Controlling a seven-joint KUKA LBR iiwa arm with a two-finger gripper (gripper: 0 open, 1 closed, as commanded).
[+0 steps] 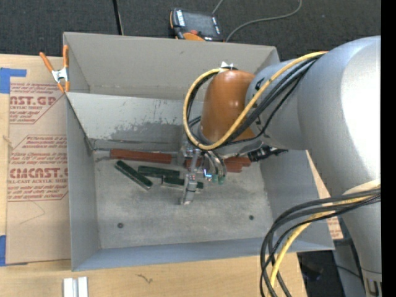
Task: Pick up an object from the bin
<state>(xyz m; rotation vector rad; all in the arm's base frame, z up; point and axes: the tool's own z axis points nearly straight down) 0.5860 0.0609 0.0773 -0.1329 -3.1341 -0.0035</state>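
Note:
My gripper [187, 193] hangs low over the middle of the bin floor, under the orange wrist cover. Just to its left lies a dark green flat bar [162, 177], its right end reaching up against the gripper. A second dark green bar [132, 172] lies slanted further left. Behind them a long red-brown bar [142, 157] rests along the foot of the back wall. Another red-brown piece [236, 163] shows just right of the gripper, partly hidden by the wrist.
The arm and its yellow and black cables come in from the right and cover the bin's right side. Bare grey floor stretches in front of the gripper toward the near wall.

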